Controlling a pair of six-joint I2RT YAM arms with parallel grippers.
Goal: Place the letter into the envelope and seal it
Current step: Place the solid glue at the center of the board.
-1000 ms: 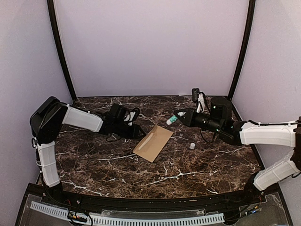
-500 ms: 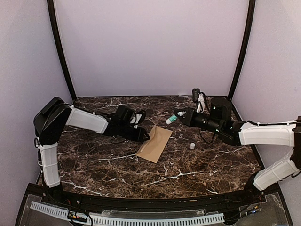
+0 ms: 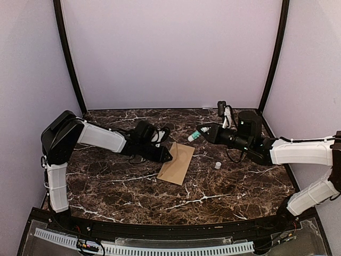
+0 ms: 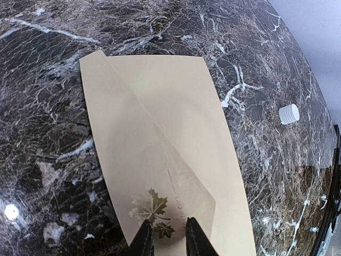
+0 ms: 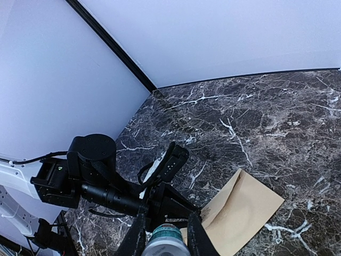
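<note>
Since a second ago the left arm has stretched further across the dark, white-veined marble table (image 3: 213,198), and the envelope (image 4: 176,117) has turned slightly. Low over the envelope's near end, the left gripper (image 4: 169,236) holds its fingers a narrow slot apart by a printed maple leaf; whether they nip the paper I cannot tell. Flat, smooth tan kraft, the envelope lies mid-table, its pointed flap across its face. Beyond, a ribbed white cap (image 4: 289,113) lies apart. The raised right gripper (image 5: 164,230) clamps a teal-collared bottle (image 5: 164,241).
</note>
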